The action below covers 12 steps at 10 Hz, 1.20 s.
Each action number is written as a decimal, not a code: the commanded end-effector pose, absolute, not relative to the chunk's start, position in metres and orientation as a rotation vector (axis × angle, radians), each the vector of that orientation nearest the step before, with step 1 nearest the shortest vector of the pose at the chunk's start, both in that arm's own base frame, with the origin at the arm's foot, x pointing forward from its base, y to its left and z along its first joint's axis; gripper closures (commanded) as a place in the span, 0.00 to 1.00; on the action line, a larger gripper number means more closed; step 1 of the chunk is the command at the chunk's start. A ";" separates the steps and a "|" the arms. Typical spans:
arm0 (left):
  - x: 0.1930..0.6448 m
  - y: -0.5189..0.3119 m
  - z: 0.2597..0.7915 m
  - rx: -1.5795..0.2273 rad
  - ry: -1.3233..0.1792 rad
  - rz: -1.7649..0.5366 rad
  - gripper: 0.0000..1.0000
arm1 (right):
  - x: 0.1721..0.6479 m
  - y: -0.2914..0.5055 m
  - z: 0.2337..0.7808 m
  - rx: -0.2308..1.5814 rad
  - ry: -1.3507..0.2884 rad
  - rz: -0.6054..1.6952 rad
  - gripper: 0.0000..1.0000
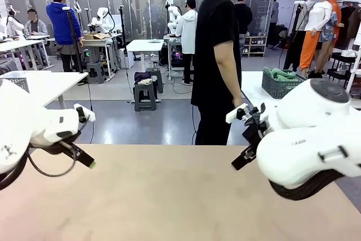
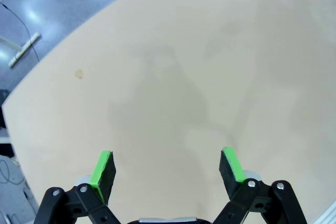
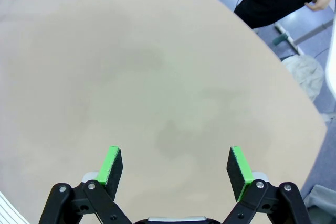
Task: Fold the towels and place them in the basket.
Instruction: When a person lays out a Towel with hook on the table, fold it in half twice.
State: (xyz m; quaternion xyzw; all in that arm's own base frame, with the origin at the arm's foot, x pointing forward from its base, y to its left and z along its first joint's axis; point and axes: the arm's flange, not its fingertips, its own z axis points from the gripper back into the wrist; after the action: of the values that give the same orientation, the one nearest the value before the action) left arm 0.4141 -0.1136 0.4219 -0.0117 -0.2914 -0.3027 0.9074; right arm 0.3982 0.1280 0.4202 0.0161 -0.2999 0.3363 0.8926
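Note:
My left gripper [image 1: 89,139] hangs open over the left of the bare tan table [image 1: 169,196]. In its wrist view the left gripper [image 2: 168,169] has nothing between its green pads [image 2: 102,166]. At the right, my right gripper [image 1: 237,138] is open as well. Below the right gripper [image 3: 173,166] lies only tabletop. The dark grey mesh basket [image 1: 279,90] stands on a white table beyond mine, at the far right. Mint green cloth [image 1: 280,74] is heaped in it, and I cannot tell whether that is the towels.
A person in black [image 1: 217,55] stands at the table's far edge, turned sideways, one hand [image 1: 240,105] hanging near my right gripper. A paler mesh basket [image 1: 20,83] sits on a white table far left. A pale bundle [image 3: 307,74] lies on the floor past the table's edge.

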 end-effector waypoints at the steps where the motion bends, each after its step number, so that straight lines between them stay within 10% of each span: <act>1: 0.420 -0.088 0.469 -0.080 -0.606 -0.692 0.00 | 0.395 0.094 0.464 0.106 -0.629 0.773 0.00; 12: 0.321 0.107 0.712 -0.199 -0.927 -0.769 0.00 | 0.295 -0.054 0.686 0.159 -0.830 0.867 0.00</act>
State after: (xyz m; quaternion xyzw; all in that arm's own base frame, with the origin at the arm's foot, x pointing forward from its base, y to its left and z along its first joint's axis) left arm 0.3223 0.1018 0.7057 -0.0886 -0.4394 -0.3408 0.8264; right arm 0.2986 -0.0458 0.6786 0.0655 -0.4000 0.3917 0.8260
